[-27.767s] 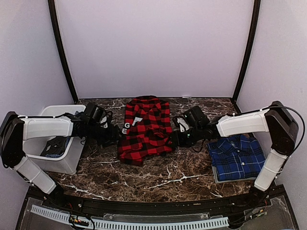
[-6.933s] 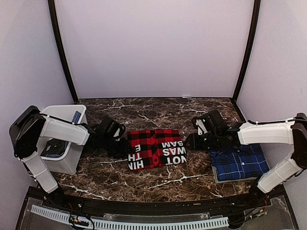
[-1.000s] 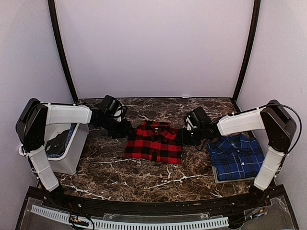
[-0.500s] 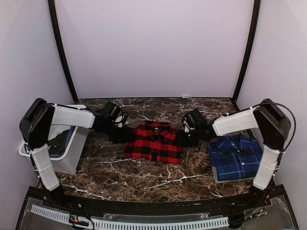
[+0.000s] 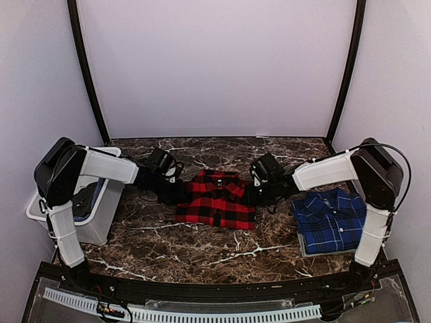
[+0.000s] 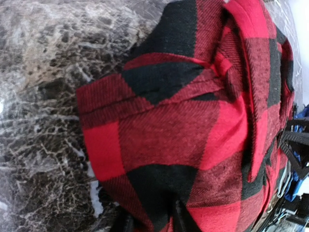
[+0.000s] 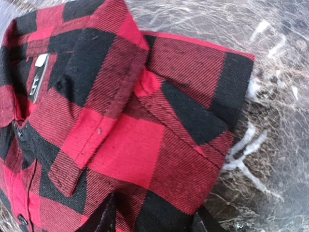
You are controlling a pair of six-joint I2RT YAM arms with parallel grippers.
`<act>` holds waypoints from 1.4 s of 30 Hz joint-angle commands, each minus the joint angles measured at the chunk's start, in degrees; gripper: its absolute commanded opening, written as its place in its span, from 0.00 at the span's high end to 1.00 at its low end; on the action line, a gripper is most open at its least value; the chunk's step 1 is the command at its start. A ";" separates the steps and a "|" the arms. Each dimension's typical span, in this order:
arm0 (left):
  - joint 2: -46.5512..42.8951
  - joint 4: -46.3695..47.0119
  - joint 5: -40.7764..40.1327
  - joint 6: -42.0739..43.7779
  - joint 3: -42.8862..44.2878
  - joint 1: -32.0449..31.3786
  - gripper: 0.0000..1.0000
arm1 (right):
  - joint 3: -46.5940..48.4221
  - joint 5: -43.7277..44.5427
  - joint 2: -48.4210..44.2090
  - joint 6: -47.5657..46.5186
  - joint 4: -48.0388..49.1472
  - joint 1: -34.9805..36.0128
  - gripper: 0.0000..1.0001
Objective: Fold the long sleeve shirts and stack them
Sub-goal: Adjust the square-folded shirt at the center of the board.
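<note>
**Flanking the folded red shirt, one gripper at each shoulder**

Folded into a neat rectangle, the red-and-black shirt (image 5: 217,202) lies flat at the middle of the marble-patterned table (image 5: 202,245). Its collar (image 5: 216,177) points to 12 o'clock in the top view and its front faces up. Both arms reach low across the table toward it from opposite sides.

The left gripper (image 5: 176,190) meets the shirt at about 10 o'clock, at the shoulder corner. In the left wrist view its two dark fingers (image 6: 182,223) stand only a little apart. A fold of red-and-black cloth is gathered between them and creased where it dips in, so this gripper is closing onto the shirt's edge.

The right gripper (image 5: 254,194) sits at about 2 o'clock on the shirt, at the other shoulder. In the right wrist view its fingers (image 7: 104,217) stand well apart, astride the folded edge. The cloth between them lies flat, with no bunching or pinch showing, so these jaws are spread around the fabric rather than pressed onto it.

The blue plaid shirt (image 5: 331,221) lies folded, collar up, at 4 o'clock from the red one, near the right edge of the table. The two shirts lie apart and do not touch.

A white bin (image 5: 94,225) stands at 9 o'clock, at the table's left edge, with dark clothing (image 5: 82,200) inside it.
</note>
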 commanded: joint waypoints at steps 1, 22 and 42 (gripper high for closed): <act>0.82 1.00 3.73 -3.87 0.05 -0.53 0.85 | 3.04 -1.58 0.66 -0.83 0.32 1.13 0.63; -17.20 -16.07 -6.94 -1.18 -3.74 -0.45 1.00 | 11.19 -5.73 -1.14 -1.33 -1.38 5.05 1.00; -15.26 -22.02 -16.41 2.82 1.47 -1.70 0.57 | 3.31 1.80 -6.64 0.43 -4.56 4.06 0.68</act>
